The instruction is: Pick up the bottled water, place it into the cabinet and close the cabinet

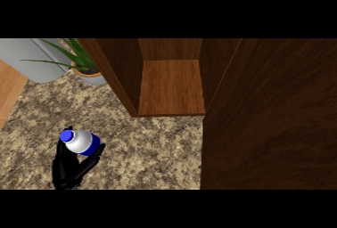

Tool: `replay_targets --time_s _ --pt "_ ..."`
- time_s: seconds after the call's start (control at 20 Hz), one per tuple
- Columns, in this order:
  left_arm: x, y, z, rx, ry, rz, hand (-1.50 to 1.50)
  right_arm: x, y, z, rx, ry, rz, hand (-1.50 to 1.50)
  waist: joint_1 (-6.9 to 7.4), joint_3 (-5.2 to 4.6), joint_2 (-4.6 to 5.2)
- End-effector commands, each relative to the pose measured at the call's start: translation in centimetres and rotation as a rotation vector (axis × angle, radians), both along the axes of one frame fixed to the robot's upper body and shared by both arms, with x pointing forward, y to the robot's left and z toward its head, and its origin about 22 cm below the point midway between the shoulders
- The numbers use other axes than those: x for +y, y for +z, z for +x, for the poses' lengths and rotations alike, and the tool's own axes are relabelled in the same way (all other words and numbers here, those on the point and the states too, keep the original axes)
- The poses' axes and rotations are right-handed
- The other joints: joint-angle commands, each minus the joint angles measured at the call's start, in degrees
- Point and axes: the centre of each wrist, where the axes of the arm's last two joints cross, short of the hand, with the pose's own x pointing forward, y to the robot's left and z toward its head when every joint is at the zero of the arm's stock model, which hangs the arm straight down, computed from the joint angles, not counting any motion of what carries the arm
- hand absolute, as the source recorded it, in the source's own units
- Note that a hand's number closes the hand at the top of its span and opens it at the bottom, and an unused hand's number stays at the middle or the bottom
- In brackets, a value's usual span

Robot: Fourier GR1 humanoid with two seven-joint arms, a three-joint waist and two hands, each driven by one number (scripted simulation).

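While the left hand [71, 167] sits low-left over the speckled desk [151, 147], its fingers are open around the bottled water [80, 141], blue cap up-left. Potted plant [82, 64] up-left behind. Cabinet [172, 84] at centre stands open, shelf bare; its door [270, 116] fills the right side.

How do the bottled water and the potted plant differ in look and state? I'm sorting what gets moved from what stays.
The bottled water is white with a blue cap and label; the potted plant has green leaves in a pale pot. The bottled water is between the left hand's open fingers, not yet gripped; the potted plant stands untouched. The bottle is in front of the cabinet, the plant beside its left wall. Both are over the speckled counter.
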Motion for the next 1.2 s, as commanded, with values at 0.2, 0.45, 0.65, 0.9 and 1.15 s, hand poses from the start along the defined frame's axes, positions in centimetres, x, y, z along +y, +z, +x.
replay_targets --time_s 0.2,0.45,0.65,0.9,1.15 --pt "1.8 -0.5 1.2 -0.149 -0.009 -0.161 1.50 1.4 3.9 -1.3 -0.099 0.028 0.039 -1.50 0.27 0.03 0.01" --pt "1.1 -0.3 1.9 -0.168 -0.049 -0.108 1.50 0.4 4.6 -0.9 -0.075 0.020 0.023 -1.50 1.08 0.12 0.05" --pt "0.9 -0.8 2.1 -0.170 -0.211 -0.126 1.50 0.7 4.2 -1.8 -0.087 0.024 0.008 -1.50 0.08 0.06 0.00" --pt "5.6 0.6 2.3 -0.191 -0.418 -0.100 1.50 0.7 4.6 -1.7 -0.092 0.048 0.012 -1.50 0.19 -0.01 0.11" --pt "3.3 1.6 4.2 -0.225 -0.481 -0.032 1.50 0.3 4.6 -1.8 -0.093 0.018 0.010 -1.50 0.62 0.13 -0.10"
